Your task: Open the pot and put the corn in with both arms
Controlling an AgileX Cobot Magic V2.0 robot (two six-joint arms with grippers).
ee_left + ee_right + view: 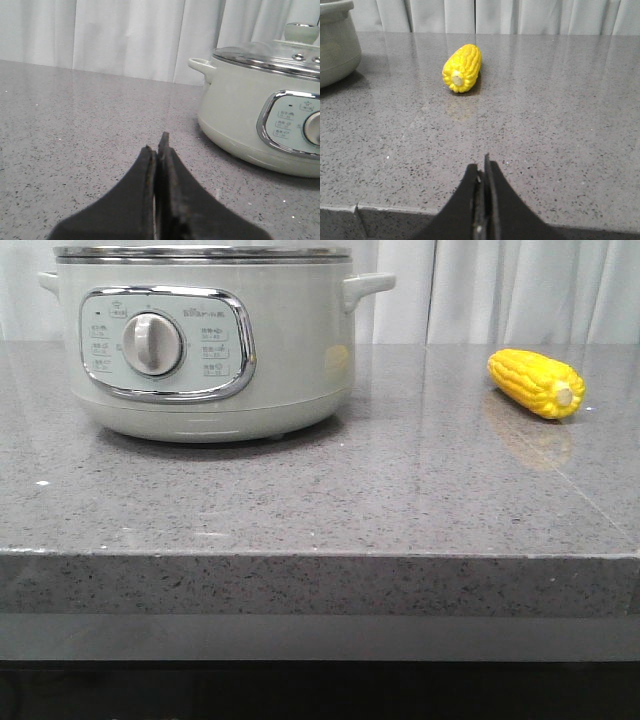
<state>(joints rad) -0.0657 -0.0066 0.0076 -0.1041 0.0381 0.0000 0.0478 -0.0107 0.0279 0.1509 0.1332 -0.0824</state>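
The pot (210, 340) stands at the back left of the grey counter, its dial panel facing me and its top cut off by the frame. In the left wrist view the pot (260, 110) carries a glass lid (280, 52) with a pale knob. The corn (536, 383) lies on the counter at the right, stub end toward me; the right wrist view shows the corn (462, 68) some way ahead. My left gripper (157, 145) is shut and empty, low over the counter, left of the pot. My right gripper (482, 162) is shut and empty near the counter's front edge.
The speckled grey counter (320, 500) has a thick front edge (320, 585) facing me. White curtains (500, 290) hang behind it. Neither arm shows in the front view.
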